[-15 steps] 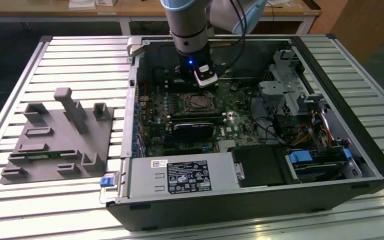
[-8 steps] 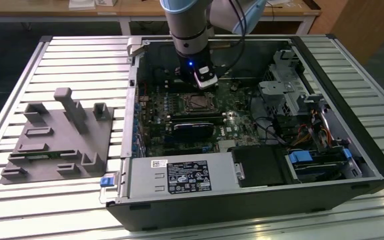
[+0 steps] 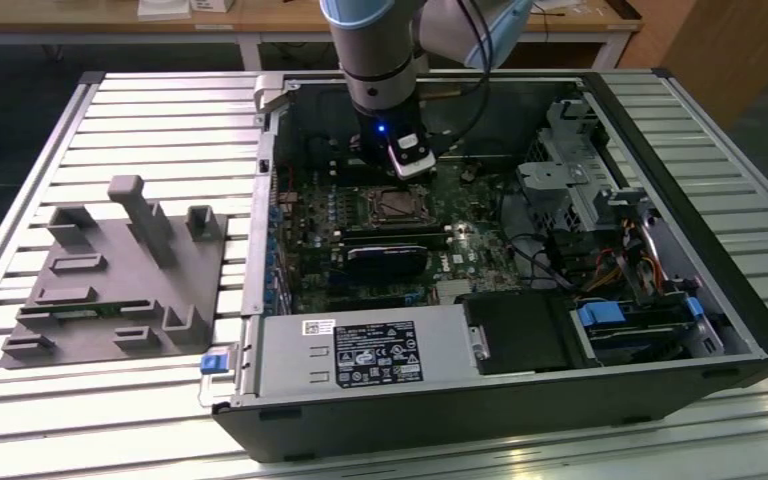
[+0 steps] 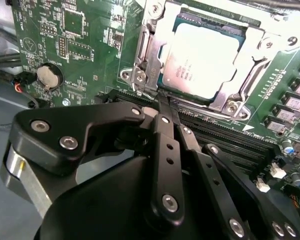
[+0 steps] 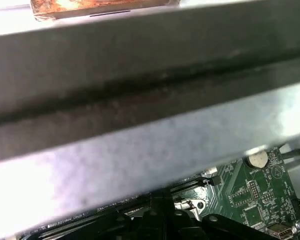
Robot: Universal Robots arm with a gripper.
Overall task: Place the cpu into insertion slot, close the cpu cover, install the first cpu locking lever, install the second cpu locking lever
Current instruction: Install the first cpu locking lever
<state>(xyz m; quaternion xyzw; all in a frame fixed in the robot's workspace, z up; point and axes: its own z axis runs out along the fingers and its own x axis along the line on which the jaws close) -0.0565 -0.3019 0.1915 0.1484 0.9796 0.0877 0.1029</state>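
The cpu [image 4: 202, 55], a pale square chip, lies flat in the insertion slot [image 3: 391, 205] on the green motherboard inside the open computer case. The silvery cpu cover [image 4: 149, 47] is folded down around it like a frame. My gripper [image 4: 162, 105] is shut, its black fingers pressed together with the tips at the socket's edge nearest the memory slots. A thin metal locking lever [image 4: 145, 91] runs along that edge beside the tips; whether they touch it I cannot tell. The exterior view has the gripper [image 3: 411, 168] just behind the socket. In the first wrist view the fingers [image 5: 155, 217] show against the board.
Long black memory slots [image 4: 225, 137] lie under the fingers. A coin battery [image 4: 49, 76] sits on the board. A black card with a fan [image 3: 384, 262], a power supply [image 3: 357, 355] and a drive cage [image 3: 571, 180] crowd the case. A grey fixture block [image 3: 117, 270] stands at the exterior view's left.
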